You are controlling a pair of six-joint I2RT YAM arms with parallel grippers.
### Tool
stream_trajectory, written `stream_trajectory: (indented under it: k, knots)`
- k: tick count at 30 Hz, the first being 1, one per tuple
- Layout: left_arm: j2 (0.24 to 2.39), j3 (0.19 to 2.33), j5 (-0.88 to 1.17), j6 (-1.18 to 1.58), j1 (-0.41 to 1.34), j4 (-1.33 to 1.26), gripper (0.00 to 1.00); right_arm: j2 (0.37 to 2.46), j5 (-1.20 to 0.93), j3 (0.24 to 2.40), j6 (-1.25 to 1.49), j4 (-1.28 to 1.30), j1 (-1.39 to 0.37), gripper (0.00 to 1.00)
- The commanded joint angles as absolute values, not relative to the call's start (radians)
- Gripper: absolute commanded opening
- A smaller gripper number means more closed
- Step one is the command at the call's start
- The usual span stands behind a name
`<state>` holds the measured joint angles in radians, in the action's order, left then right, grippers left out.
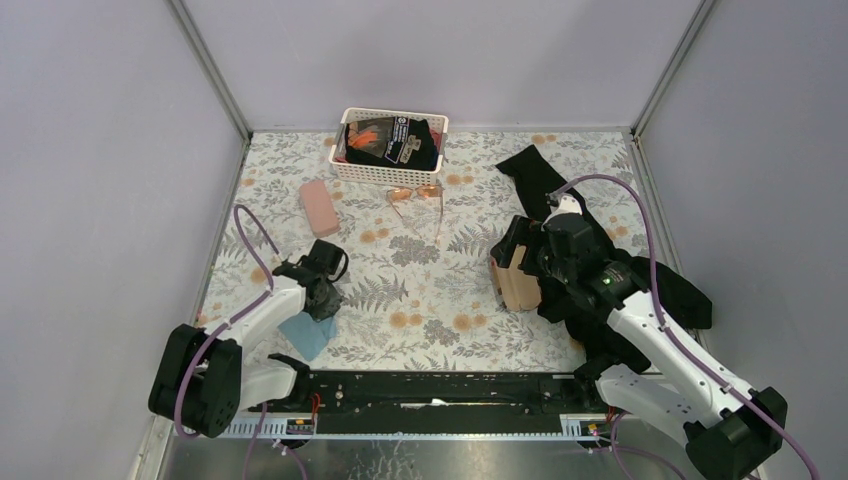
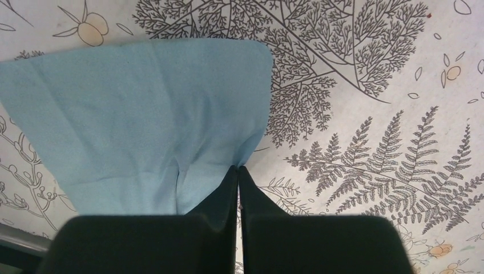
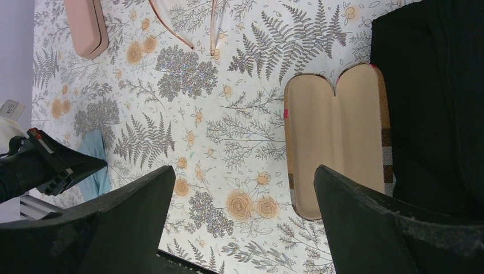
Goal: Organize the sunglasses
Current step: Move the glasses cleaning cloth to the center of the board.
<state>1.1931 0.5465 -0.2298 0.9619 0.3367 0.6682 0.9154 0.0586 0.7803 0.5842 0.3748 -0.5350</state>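
Observation:
The wire-framed sunglasses with pale orange-pink lenses lie open on the floral table just in front of the white basket; their thin arms show at the top of the right wrist view. I cannot make out the black-framed sunglasses. My left gripper is shut, its tips pinching the right edge of a light-blue cloth that lies flat on the table. My right gripper is open and empty, hovering beside the open plaid case, which is tan inside.
A pink oblong case lies left of the sunglasses. The basket holds dark packaged items with some orange. A black fabric piece spreads along the right side under my right arm. Grey walls enclose the table.

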Motion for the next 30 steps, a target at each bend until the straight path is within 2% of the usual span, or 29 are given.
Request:
stream_trajectory:
  k: [1,5,9,15,21,22,24,25,26,28,29,30]
  knots:
    - [1.231,0.506,-0.128,0.919,0.335,0.533,0.0,0.895,0.057,0.786,0.588,0.358,-0.535,1.0]
    - [1.271,0.557,-0.043,0.882,0.391,0.483,0.0,0.882,0.094,0.794,0.578,0.379,-0.537,1.0]
    - [1.363,0.686,0.014,0.882,0.557,0.448,0.0,0.863,0.142,0.802,0.563,0.408,-0.537,1.0]
    - [1.673,0.992,0.063,0.857,0.776,0.42,0.0,0.843,0.172,0.807,0.561,0.443,-0.536,1.0]
    - [1.897,1.259,0.118,0.811,0.857,0.441,0.0,0.809,0.201,0.815,0.563,0.491,-0.536,1.0]
    - [1.905,1.282,0.129,0.801,0.86,0.448,0.03,0.803,0.204,0.817,0.56,0.501,-0.536,1.0]
    - [1.893,1.307,0.131,0.789,0.86,0.472,0.44,0.792,0.208,0.816,0.554,0.519,-0.536,1.0]
    - [1.872,1.309,0.124,0.781,0.861,0.487,0.54,0.788,0.206,0.813,0.548,0.524,-0.536,1.0]
    - [1.844,1.307,0.115,0.775,0.86,0.502,0.59,0.783,0.198,0.808,0.542,0.525,-0.536,1.0]
    - [1.776,1.29,0.088,0.772,0.861,0.545,0.61,0.782,0.14,0.788,0.526,0.506,-0.536,1.0]
    - [1.724,1.27,0.073,0.78,0.859,0.56,0.6,0.791,0.082,0.779,0.525,0.479,-0.536,0.97]
    - [1.686,1.243,0.059,0.792,0.86,0.571,0.6,0.803,0.022,0.766,0.533,0.452,-0.538,0.9]
